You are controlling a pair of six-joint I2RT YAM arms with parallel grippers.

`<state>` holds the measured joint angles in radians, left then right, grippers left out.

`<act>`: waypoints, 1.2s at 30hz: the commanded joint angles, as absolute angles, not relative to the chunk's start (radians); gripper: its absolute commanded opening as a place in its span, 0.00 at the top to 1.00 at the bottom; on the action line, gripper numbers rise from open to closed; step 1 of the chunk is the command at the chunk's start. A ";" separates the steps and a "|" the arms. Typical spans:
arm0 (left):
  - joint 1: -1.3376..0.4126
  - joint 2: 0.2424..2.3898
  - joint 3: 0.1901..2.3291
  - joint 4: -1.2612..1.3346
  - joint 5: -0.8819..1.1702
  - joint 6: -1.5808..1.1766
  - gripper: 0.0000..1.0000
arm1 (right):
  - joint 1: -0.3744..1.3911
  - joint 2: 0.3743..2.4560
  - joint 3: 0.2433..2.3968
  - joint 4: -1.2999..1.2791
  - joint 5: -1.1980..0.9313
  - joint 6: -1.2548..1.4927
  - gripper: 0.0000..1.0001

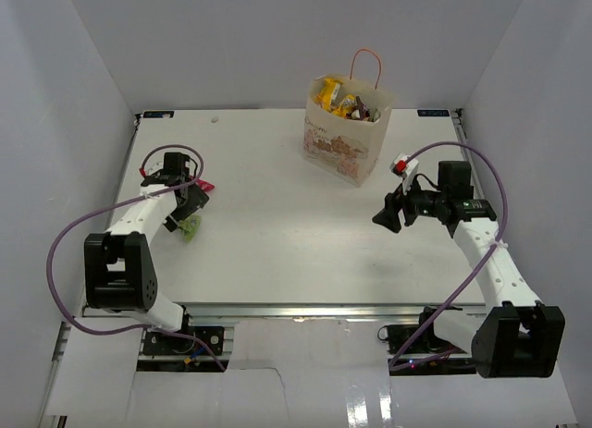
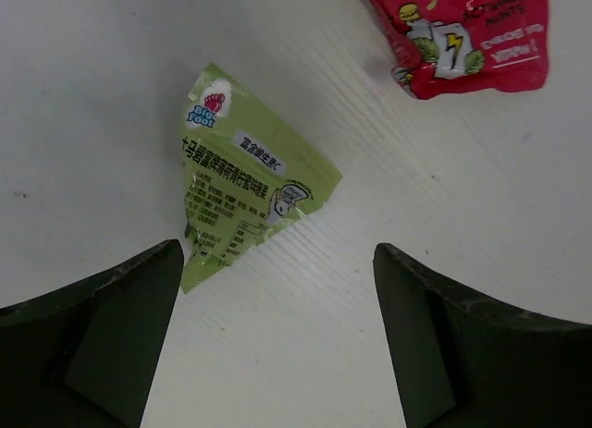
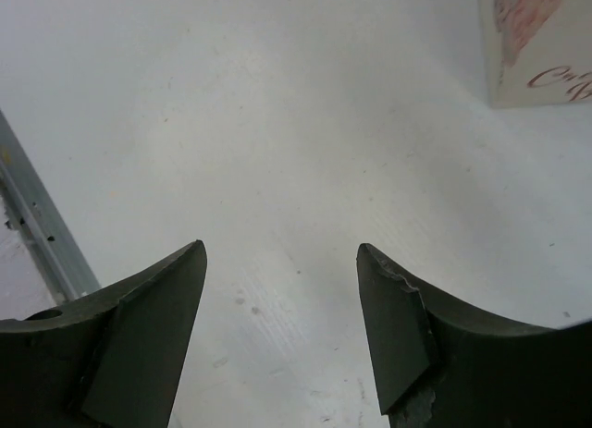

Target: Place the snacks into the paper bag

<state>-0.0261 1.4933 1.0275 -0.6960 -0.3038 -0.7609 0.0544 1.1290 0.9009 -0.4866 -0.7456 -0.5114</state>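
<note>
Left hand [image 2: 275,285] wide open, empty, above green packet [image 2: 242,201] on surface [image 2: 92,95]; red packet [image 2: 462,35] nearby. Right hand [image 3: 282,271] open, empty, over surface. Paper bag [image 1: 344,143] upright at far side, several snacks [image 1: 344,103] inside.

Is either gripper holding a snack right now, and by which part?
Nothing is held. The left gripper hangs open over the green packet; the right gripper is open too.
</note>
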 commanded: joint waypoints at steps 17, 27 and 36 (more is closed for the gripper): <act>0.035 1.594 1.009 -0.611 -0.341 -0.675 0.62 | 0.052 1.003 0.798 -0.482 -0.785 -0.489 0.28; 0.035 1.422 1.026 -0.468 -0.083 -0.649 1.00 | 0.040 0.976 0.782 -0.482 -0.779 -0.485 0.28; -0.142 1.411 1.310 -0.100 0.359 -0.706 1.00 | 0.018 0.968 0.758 -0.477 -0.776 -0.483 0.28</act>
<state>-0.0761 1.3823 1.1721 -0.3222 0.1478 -0.6865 0.0265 0.9867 0.7792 -0.4973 -0.7658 -0.4957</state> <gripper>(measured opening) 0.243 0.719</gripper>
